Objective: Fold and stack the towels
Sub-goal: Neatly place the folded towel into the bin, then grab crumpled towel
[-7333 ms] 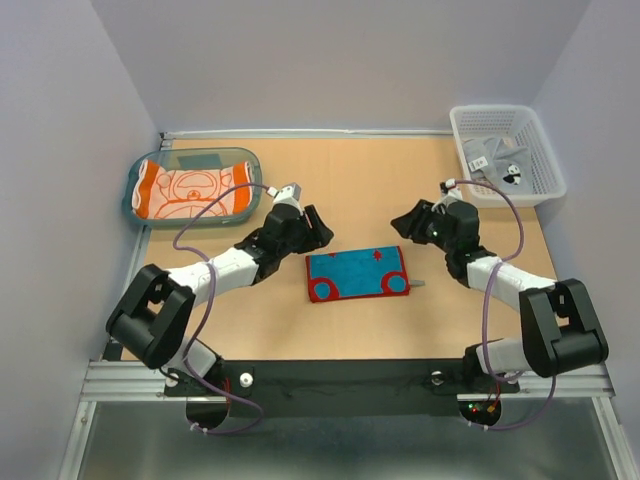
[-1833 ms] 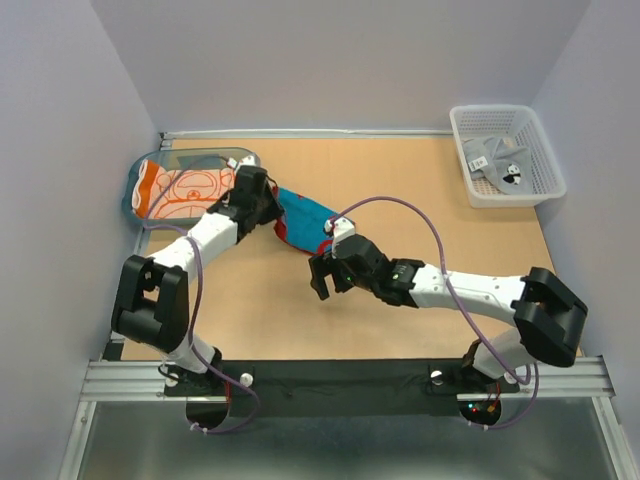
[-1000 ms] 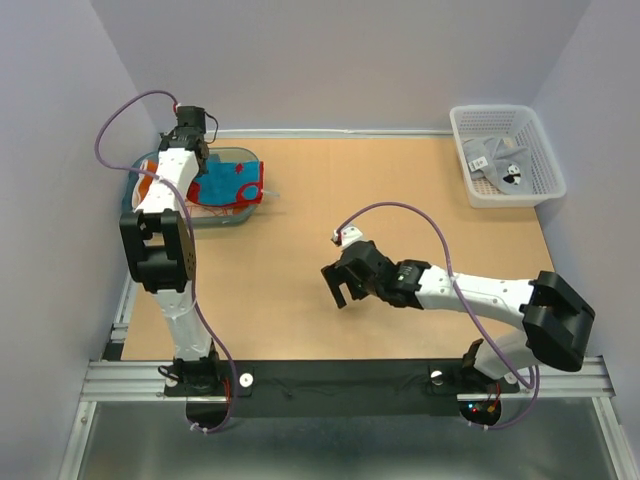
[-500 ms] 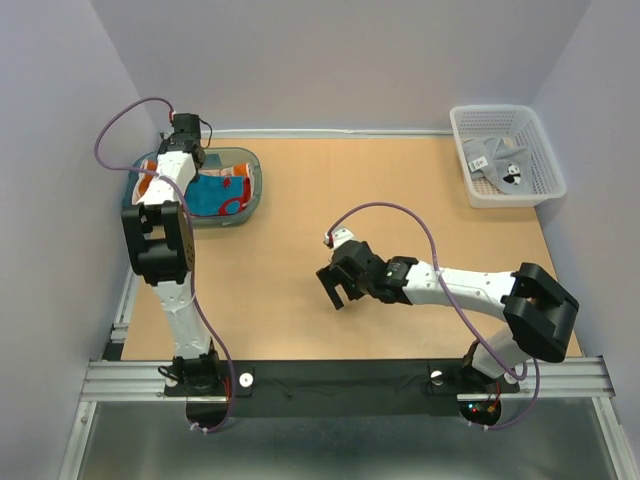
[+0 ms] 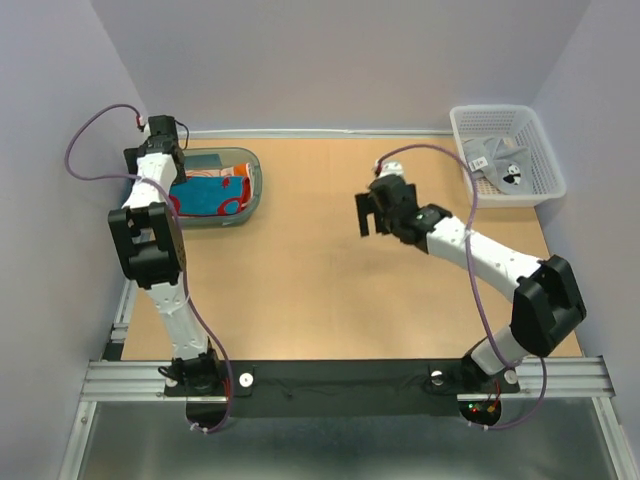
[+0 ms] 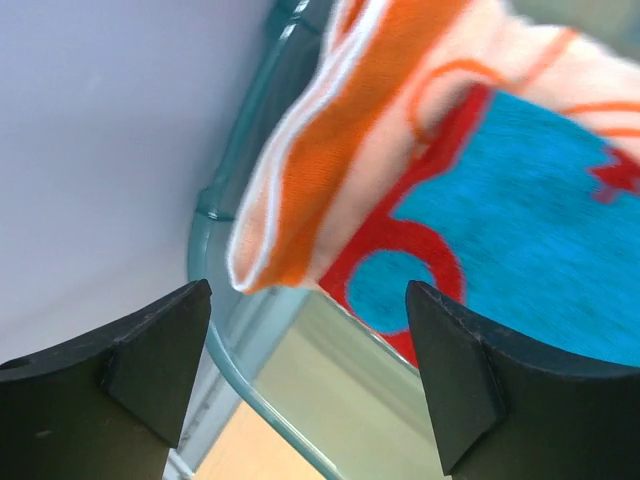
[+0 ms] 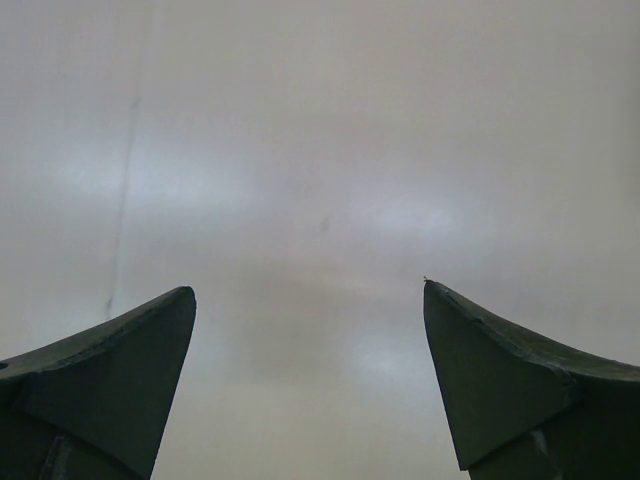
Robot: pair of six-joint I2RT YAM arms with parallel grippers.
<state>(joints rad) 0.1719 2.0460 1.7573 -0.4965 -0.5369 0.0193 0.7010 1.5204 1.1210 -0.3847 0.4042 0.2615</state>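
The blue towel with red marks [image 5: 210, 195] lies on the orange towel [image 5: 236, 172] inside the teal tray [image 5: 255, 183]. My left gripper [image 5: 160, 165] hovers at the tray's far left end, open and empty. In the left wrist view its gripper [image 6: 308, 290] frames the tray rim [image 6: 240, 370], with the orange towel [image 6: 330, 170] and the blue towel [image 6: 520, 250] just beyond it. My right gripper [image 5: 372, 212] is raised over the table's middle right, open and empty. The right wrist view shows the gripper [image 7: 310, 300] against bare table top. Grey panda towels [image 5: 495, 158] lie crumpled in the basket.
The white mesh basket [image 5: 540, 180] stands at the back right corner. The tray sits at the back left, close to the left wall [image 6: 90, 150]. A purple cable [image 5: 90, 140] loops off the left wrist.
My left gripper has opened and let the blue towel go onto the orange one in the tray, then shifted left. My right arm has swung up and back to the right.
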